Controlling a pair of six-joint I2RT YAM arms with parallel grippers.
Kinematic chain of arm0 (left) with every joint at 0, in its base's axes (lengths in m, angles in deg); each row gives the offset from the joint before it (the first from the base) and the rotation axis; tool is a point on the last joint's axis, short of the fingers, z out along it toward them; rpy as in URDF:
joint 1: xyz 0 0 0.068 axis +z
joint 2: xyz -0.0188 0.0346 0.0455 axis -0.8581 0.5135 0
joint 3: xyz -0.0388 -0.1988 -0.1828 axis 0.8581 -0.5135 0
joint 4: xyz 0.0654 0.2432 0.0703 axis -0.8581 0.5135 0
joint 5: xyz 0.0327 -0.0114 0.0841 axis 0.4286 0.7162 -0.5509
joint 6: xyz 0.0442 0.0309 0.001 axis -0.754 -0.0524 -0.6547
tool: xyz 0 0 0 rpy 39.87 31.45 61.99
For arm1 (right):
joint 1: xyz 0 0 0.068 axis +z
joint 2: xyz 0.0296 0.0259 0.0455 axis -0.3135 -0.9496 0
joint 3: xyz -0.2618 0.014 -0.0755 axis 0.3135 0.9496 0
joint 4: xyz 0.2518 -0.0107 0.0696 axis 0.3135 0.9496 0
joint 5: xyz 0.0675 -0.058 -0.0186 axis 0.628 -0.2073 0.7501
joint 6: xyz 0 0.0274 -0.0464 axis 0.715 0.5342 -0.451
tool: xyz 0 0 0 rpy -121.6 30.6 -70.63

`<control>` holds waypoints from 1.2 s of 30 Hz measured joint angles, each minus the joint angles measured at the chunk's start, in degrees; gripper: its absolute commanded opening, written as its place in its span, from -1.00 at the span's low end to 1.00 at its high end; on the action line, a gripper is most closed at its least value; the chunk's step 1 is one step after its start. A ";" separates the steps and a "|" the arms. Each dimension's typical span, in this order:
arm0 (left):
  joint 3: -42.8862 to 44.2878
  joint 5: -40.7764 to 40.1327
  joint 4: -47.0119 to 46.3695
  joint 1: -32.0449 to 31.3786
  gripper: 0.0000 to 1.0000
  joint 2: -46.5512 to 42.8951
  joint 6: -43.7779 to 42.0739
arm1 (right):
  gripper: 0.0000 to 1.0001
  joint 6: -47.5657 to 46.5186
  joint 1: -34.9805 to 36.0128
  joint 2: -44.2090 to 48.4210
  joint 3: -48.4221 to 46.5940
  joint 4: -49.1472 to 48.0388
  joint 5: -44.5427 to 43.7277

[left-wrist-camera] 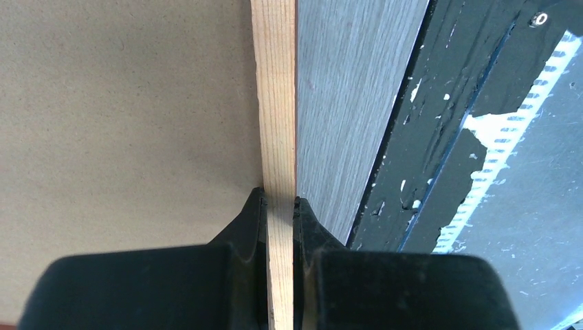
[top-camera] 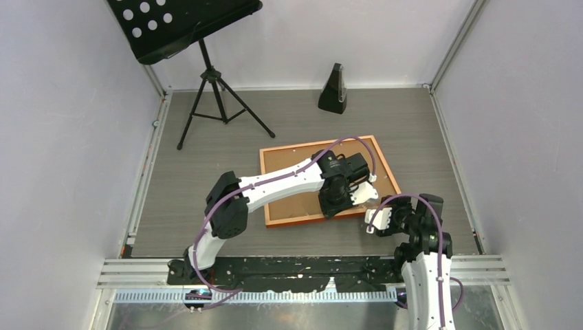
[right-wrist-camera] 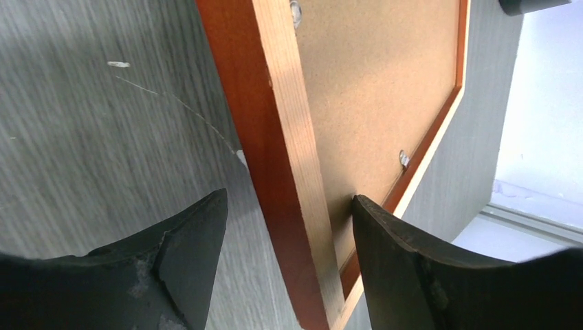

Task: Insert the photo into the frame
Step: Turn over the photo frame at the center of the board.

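Observation:
The frame (top-camera: 316, 142) is back-up with its near edge held up off the table by my left gripper, its brown backing board (top-camera: 295, 196) filling it. The photo is hidden. My left gripper (top-camera: 338, 210) reaches down onto the frame's near rail. In the left wrist view the left gripper (left-wrist-camera: 280, 203) is shut on the pale wooden rail of the frame (left-wrist-camera: 273, 103), one finger on the backing board (left-wrist-camera: 124, 103) side, one on the table side. My right gripper (top-camera: 375, 212) sits at the near right part. In the right wrist view the right gripper (right-wrist-camera: 289, 206) is open, straddling the frame (right-wrist-camera: 275, 124) near a corner, with gaps on both sides.
A black music stand on a tripod (top-camera: 210, 75) stands at the back left and a dark metronome (top-camera: 333, 89) at the back centre. Enclosure walls close in left, right and behind. The black base rail (left-wrist-camera: 440, 137) runs just beyond the frame's near edge. Small metal clips (right-wrist-camera: 404, 159) sit on the frame's back.

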 measured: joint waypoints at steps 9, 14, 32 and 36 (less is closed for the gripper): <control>0.00 0.87 -0.20 0.04 -1.00 0.07 -0.02 | -0.01 2.10 0.44 -0.04 1.57 -6.75 0.39; 0.00 0.81 -0.22 0.20 -1.00 0.07 -0.11 | -0.40 2.08 0.46 -0.04 1.68 -7.69 0.57; -1.46 -2.01 -2.86 -0.04 0.36 -1.99 -0.70 | -0.90 4.42 0.50 0.48 0.22 -7.72 1.40; -3.89 -5.01 -4.09 0.09 0.47 -5.11 -0.72 | -0.89 5.40 0.50 0.59 -0.33 -7.69 1.75</control>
